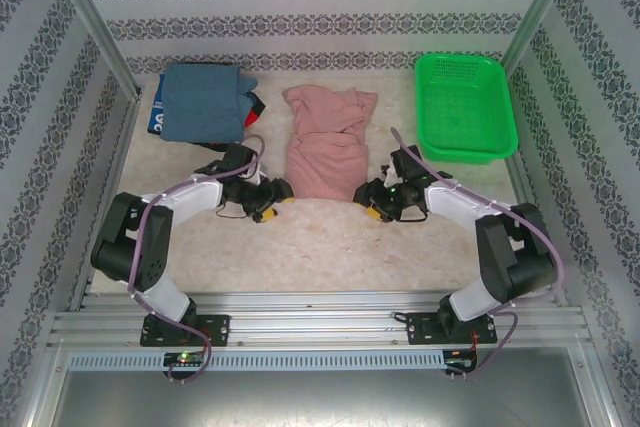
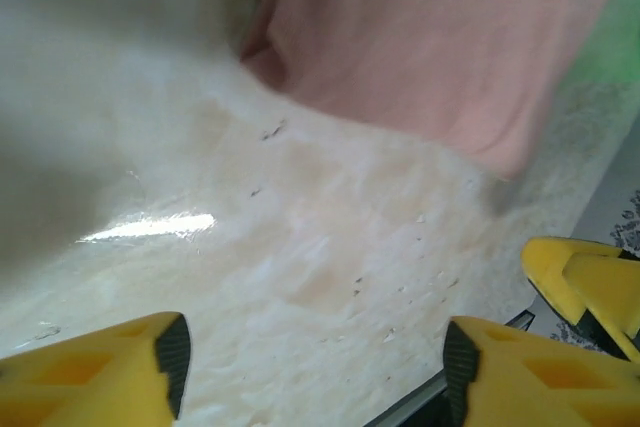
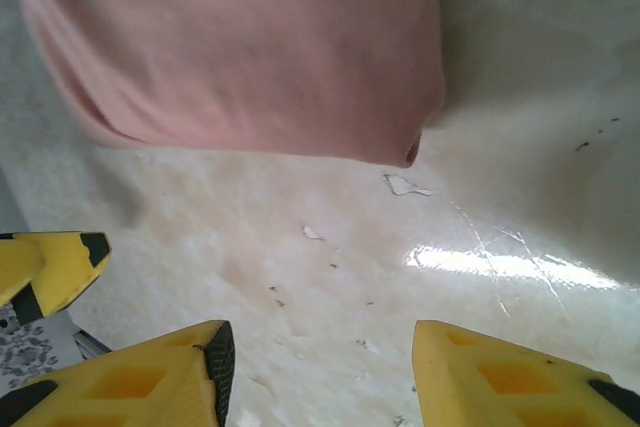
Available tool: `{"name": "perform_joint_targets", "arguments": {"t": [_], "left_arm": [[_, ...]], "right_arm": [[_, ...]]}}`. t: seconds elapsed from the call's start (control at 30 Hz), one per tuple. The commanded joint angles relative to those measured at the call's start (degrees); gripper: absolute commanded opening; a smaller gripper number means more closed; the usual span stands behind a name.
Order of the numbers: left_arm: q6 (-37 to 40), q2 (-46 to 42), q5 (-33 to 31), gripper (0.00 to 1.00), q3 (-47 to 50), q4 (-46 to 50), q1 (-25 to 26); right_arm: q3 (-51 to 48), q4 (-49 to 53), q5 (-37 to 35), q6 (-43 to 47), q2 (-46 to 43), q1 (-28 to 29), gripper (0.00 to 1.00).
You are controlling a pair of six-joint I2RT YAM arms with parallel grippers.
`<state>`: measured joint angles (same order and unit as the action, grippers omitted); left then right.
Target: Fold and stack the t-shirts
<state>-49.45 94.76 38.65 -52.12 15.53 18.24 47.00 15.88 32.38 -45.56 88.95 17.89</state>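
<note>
A dusty-pink t-shirt [image 1: 328, 142] lies at the table's centre, folded into a long narrow strip running front to back. At the back left sits a stack of folded t-shirts with a blue-grey one [image 1: 205, 102] on top. My left gripper [image 1: 272, 197] is low over the table just off the pink shirt's near left corner. My right gripper [image 1: 372, 199] is off its near right corner. In the left wrist view the gripper [image 2: 315, 362] stands open over bare table, with the pink shirt [image 2: 440, 47] ahead. The right gripper [image 3: 320, 372] is open too, short of the pink hem [image 3: 240, 47].
A green mesh basket [image 1: 463, 107] stands at the back right. Patterned walls and metal posts close in the table on three sides. The light tabletop [image 1: 330, 242] lies bare between the grippers and the arm bases.
</note>
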Motion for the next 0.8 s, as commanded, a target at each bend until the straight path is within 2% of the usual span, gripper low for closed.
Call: {"name": "perform_joint_targets", "arguments": {"t": [0.0, 0.27, 0.5, 0.7, 0.77], "left_arm": [[-2.38, 2.04, 0.09, 0.62, -1.92, -6.28, 0.84], [-6.36, 4.12, -5.31, 0.63, -1.02, -14.21, 1.45], [-5.52, 9.24, -6.31, 0.59, -3.98, -14.21, 1.49], [-5.39, 12.03, -8.21, 0.53, -5.63, -16.71, 1.5], [-5.01, 13.03, -8.51, 0.45, -6.96, -16.96, 1.5]], "right_arm": [[0.73, -6.46, -1.5, -1.73, 2.28, 0.84, 0.51], [0.82, -8.37, -3.45, -1.42, 5.6, 1.64, 0.5], [2.94, -8.32, -4.0, -0.98, 9.05, 0.77, 0.49], [6.22, -8.39, -4.43, -0.56, 11.93, 0.3, 0.49], [7.74, -7.99, -4.66, -0.28, 13.19, 0.24, 0.47]]}}
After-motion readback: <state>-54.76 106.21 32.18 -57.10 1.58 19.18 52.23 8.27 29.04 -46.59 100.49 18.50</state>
